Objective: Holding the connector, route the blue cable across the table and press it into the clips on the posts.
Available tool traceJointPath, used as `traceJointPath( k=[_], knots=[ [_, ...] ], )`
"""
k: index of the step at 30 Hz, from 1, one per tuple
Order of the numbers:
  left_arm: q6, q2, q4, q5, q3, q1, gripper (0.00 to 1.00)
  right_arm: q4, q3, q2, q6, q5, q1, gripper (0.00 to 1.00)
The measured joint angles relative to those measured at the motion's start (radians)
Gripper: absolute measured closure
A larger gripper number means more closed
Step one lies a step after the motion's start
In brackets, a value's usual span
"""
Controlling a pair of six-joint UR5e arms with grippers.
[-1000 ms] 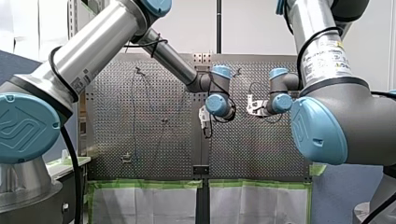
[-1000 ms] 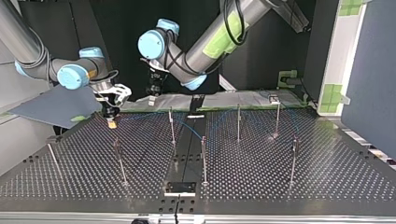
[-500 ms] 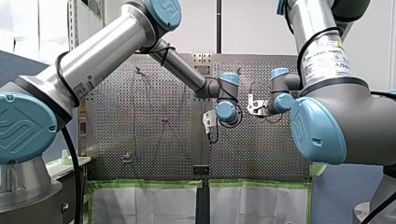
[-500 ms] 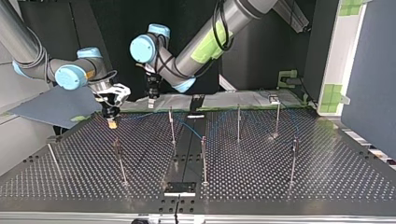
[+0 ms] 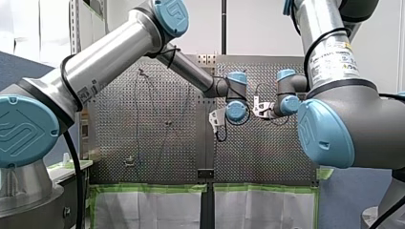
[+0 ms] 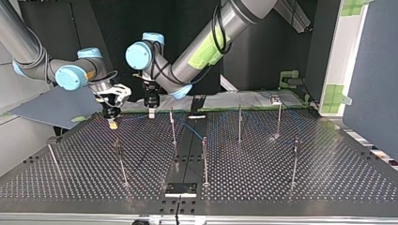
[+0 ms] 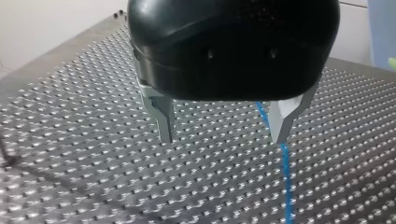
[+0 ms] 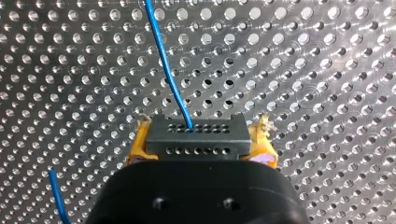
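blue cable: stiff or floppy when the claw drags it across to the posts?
Probably floppy: the blue cable is thin and bends as it leaves the connector in my right claw. Likely light, so it should trail the pull. Its loose curves near the posts suggest it may wander unless guided.

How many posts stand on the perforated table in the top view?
7 posts in the top view: one at the left edge, one near-left, two near the middle, two farther back at right, one near-right. Others may be hidden.

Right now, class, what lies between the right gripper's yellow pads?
The black connector, clamped between the pads, with the blue cable leaving its face; the right wrist view shows it.
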Motion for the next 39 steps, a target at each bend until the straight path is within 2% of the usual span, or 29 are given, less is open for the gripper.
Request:
traceJointPath(
  k=[7, 12, 19, 28, 29, 30, 31, 32, 33, 34, 35, 36, 37, 39],
  knots=[
    [-0.019, -0.066, -0.041, 0.01, 0.057, 0.003, 0.0, -0.001, 0.0, 0.0, 0.003, -0.001, 0.0, 1.0],
    [-0.021, -0.095, -0.036, 0.007, 0.074, 0.009, 0.0, -0.001, 0.0, 0.0, 0.003, -0.006, 0.0, 1.0],
    [-0.02, -0.144, -0.033, 0.001, 0.127, 0.03, 0.0, -0.001, 0.0, 0.0, 0.003, -0.012, -0.001, 1.0],
    [-0.02, -0.156, -0.061, 0.005, 0.153, 0.037, 0.0, -0.001, 0.0, 0.0, 0.003, -0.012, -0.001, 1.0],
    [-0.02, -0.156, -0.063, 0.003, 0.154, 0.036, 0.25, -0.001, 0.0, 0.0, 0.003, -0.012, -0.001, 1.0],
    [-0.019, -0.156, -0.065, 0.001, 0.154, 0.035, 0.25, -0.001, 0.0, 0.0, 0.003, -0.012, -0.001, 1.0],
    [-0.018, -0.156, -0.067, 0.0, 0.154, 0.033, 0.37, -0.001, 0.0, 0.0, 0.003, -0.012, -0.001, 1.0],
    [-0.017, -0.156, -0.068, -0.001, 0.154, 0.032, 0.6, -0.001, -0.001, 0.0, 0.003, -0.012, -0.001, 1.0],
    [-0.014, -0.156, -0.069, -0.001, 0.154, 0.032, 0.6, -0.001, 0.0, 0.0, 0.003, -0.012, -0.002, 1.0],
    [-0.01, -0.156, -0.069, -0.001, 0.154, 0.031, 0.8, -0.001, -0.001, 0.0, 0.003, -0.012, -0.001, 1.0],
    [-0.008, -0.156, -0.07, 0.0, 0.154, 0.031, 0.92, -0.001, -0.001, 0.0, 0.003, -0.012, -0.002, 1.0],
    [-0.006, -0.156, -0.07, 0.001, 0.154, 0.031, 0.92, -0.001, -0.001, 0.0, 0.003, -0.012, -0.002, 1.0],
    [-0.004, -0.156, -0.07, 0.004, 0.154, 0.031, 1.0, -0.001, -0.001, 0.0, 0.003, -0.012, -0.001, 1.0],
    [-0.004, -0.156, -0.071, 0.008, 0.155, 0.031, 1.0, 0.0, -0.001, 0.0, 0.003, -0.013, -0.001, 1.0]
  ],
)
